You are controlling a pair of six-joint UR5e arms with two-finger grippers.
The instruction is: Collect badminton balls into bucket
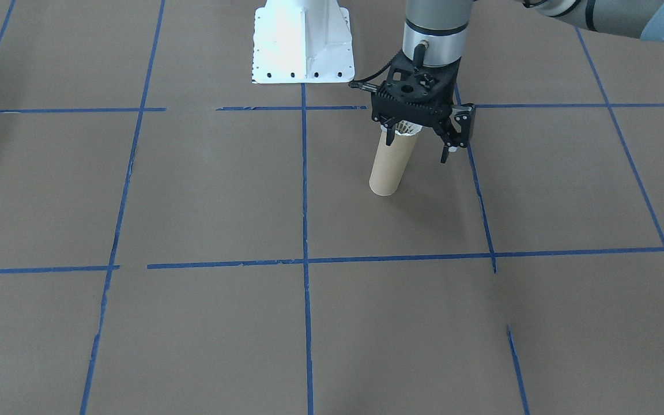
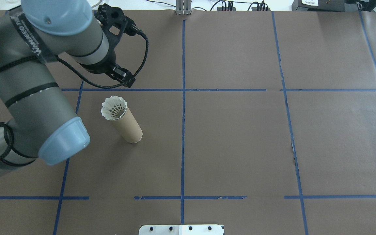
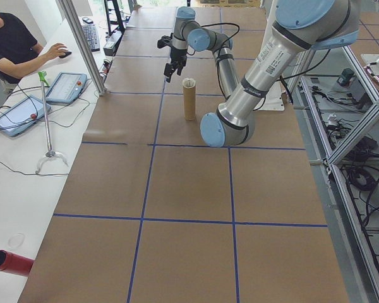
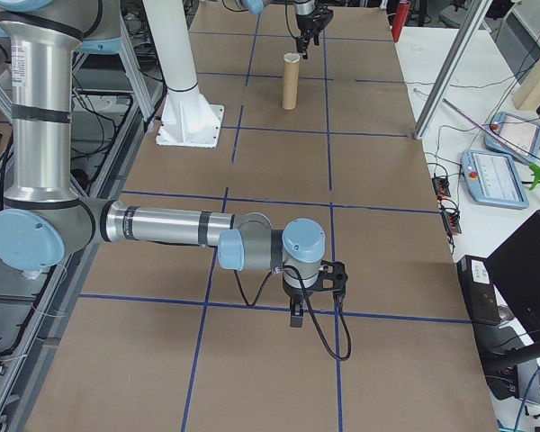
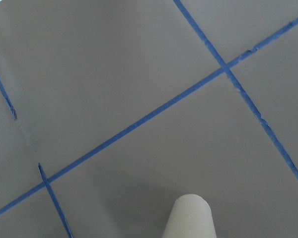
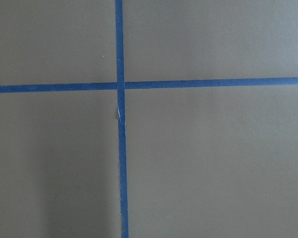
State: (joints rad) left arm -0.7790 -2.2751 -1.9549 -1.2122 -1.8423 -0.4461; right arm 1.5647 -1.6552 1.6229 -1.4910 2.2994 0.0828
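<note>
The brown cardboard tube (image 1: 387,170) (image 2: 128,126) (image 3: 189,101) (image 4: 291,83) stands upright on the brown paper, and its lower wall shows in the left wrist view (image 5: 188,220). A white feather shuttlecock (image 1: 406,128) (image 2: 113,107) sits in its mouth with the skirt flaring over the rim. My left gripper (image 1: 418,147) (image 3: 170,66) (image 4: 304,40) hangs open and empty, above the rim and slightly to the tube's far side from the robot. My right gripper (image 4: 310,306) hovers high over a tape crossing far from the tube; whether it is open or shut cannot be told.
The white robot base (image 1: 303,46) (image 2: 181,229) stands behind the tube. The left arm's blue-capped elbow (image 2: 64,142) hangs close beside it. A person (image 3: 12,44) sits at the side bench with tablets (image 3: 63,86). A metal post (image 3: 82,47) rises at the table edge.
</note>
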